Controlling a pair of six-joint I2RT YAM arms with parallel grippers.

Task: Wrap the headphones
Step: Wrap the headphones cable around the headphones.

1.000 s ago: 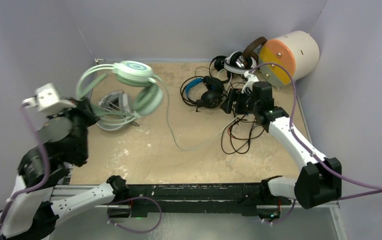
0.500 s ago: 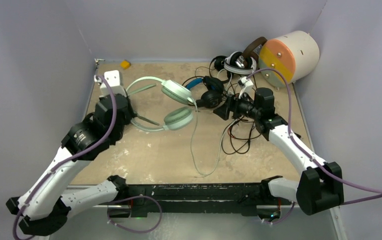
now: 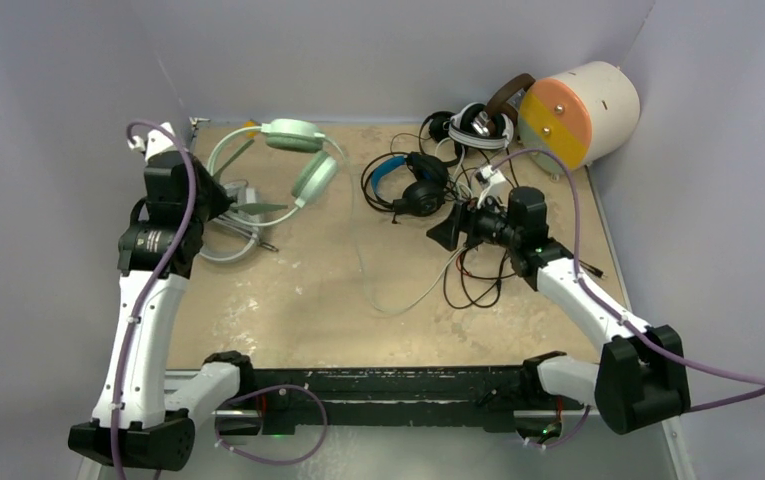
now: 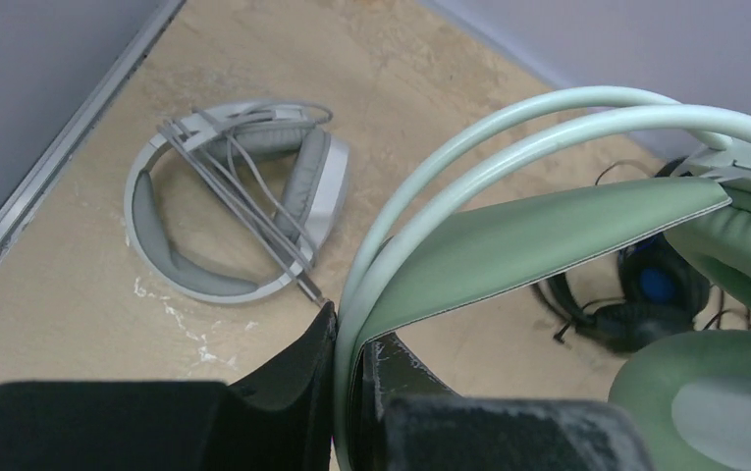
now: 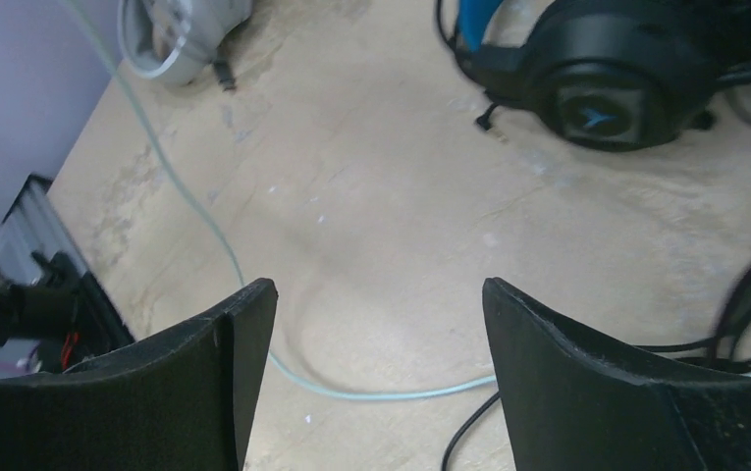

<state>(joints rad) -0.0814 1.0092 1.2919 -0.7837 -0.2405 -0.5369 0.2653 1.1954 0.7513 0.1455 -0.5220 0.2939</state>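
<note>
My left gripper (image 3: pixel 233 205) (image 4: pixel 351 339) is shut on the headband of the mint-green headphones (image 3: pixel 298 165) (image 4: pixel 548 231), held up at the back left. Their thin mint cable (image 3: pixel 398 300) (image 5: pixel 381 394) trails in a loop across the table's middle. The white-grey headphones (image 3: pixel 220 245) (image 4: pixel 155 235), cable wound round them, lie under that arm. My right gripper (image 3: pixel 445 232) (image 5: pixel 379 289) hangs open over the mint cable, nothing between its fingers. Black headphones with a blue headband (image 3: pixel 403 180) (image 5: pixel 607 98) lie just beyond it.
Black-and-white headphones (image 3: pixel 473 120) and a brown headband (image 3: pixel 506 95) sit at the back right against a cream cylinder (image 3: pixel 578 110). Loose black cables (image 3: pixel 478 280) tangle beneath the right wrist. A small yellow block (image 3: pixel 250 125) shows by the back wall. Grey walls enclose three sides.
My left arm has swung the mint-green headphones from the table's middle to the back left, dragging their cable along. The right gripper has stayed open, shifting slightly.
</note>
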